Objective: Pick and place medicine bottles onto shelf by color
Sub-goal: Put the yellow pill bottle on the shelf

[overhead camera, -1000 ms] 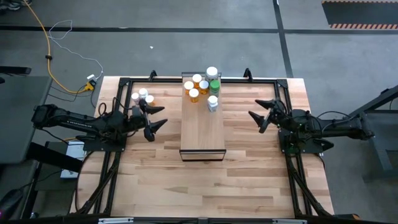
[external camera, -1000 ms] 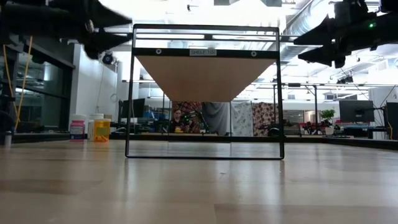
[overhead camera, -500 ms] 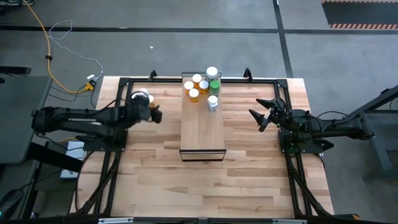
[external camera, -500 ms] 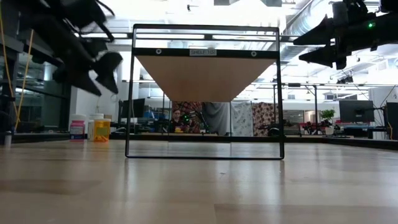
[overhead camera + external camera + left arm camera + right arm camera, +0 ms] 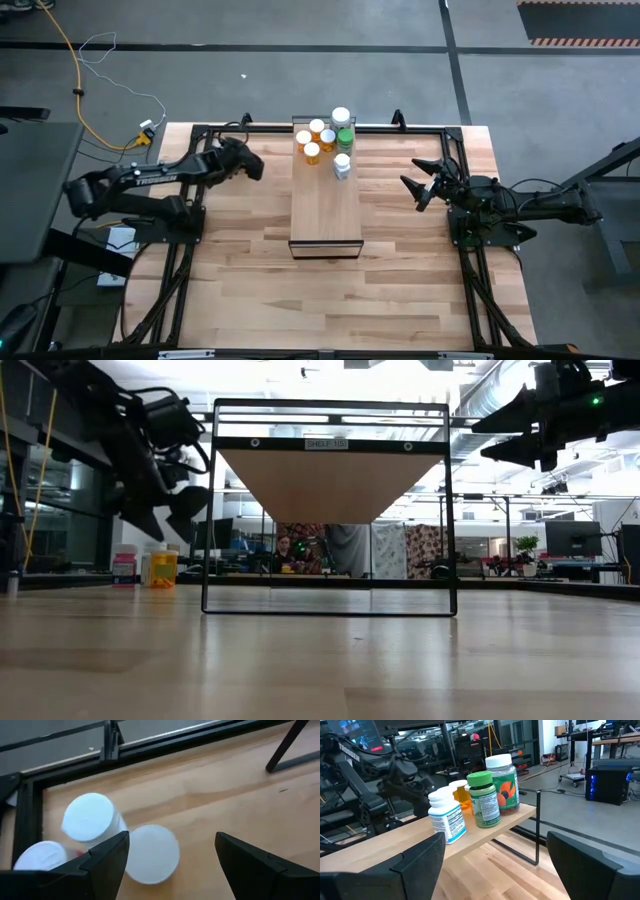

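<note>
Three white-capped bottles stand on the table near its far-left corner: one cap, a second, a third. The low view shows an orange one and a pink-labelled one. My left gripper hangs open just above them, pointing down, touching none. The shelf is a raised wood board on a black frame. On its far end stand orange bottles, a green one, a white one and a bigger jar. My right gripper waits open, right of the shelf.
A black frame rail runs along the table's far edge just behind the bottles. The near half of the shelf is bare wood. Bare tabletop lies toward the near edge. A person sits far off in the room.
My left gripper has swung toward the table's far edge, come down and tipped its fingers downward, ending over the three bottles on the table and hiding them in the high view. The bottles have stayed in place.
</note>
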Controlling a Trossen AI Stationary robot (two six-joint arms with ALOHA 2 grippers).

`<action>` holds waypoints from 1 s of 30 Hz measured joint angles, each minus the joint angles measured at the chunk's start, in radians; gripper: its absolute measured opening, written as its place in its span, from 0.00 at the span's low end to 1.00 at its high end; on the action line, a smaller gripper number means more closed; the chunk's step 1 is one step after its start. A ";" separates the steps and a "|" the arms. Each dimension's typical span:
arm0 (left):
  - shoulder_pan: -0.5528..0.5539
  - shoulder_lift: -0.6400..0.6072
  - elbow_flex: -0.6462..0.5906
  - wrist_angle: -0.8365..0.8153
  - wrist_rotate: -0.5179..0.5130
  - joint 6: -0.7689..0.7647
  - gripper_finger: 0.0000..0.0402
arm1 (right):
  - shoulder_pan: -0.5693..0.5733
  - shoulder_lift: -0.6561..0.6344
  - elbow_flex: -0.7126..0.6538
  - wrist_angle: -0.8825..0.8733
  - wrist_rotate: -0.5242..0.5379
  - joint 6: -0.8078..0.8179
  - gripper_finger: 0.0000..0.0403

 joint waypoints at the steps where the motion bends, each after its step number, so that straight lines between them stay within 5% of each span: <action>1: 0.004 0.006 0.000 0.008 0.006 0.004 0.71 | 0.000 0.000 0.000 0.000 0.000 0.000 0.84; 30: -0.054 0.107 0.002 0.105 0.098 0.030 0.71 | 0.000 0.000 0.000 0.000 0.000 0.011 0.84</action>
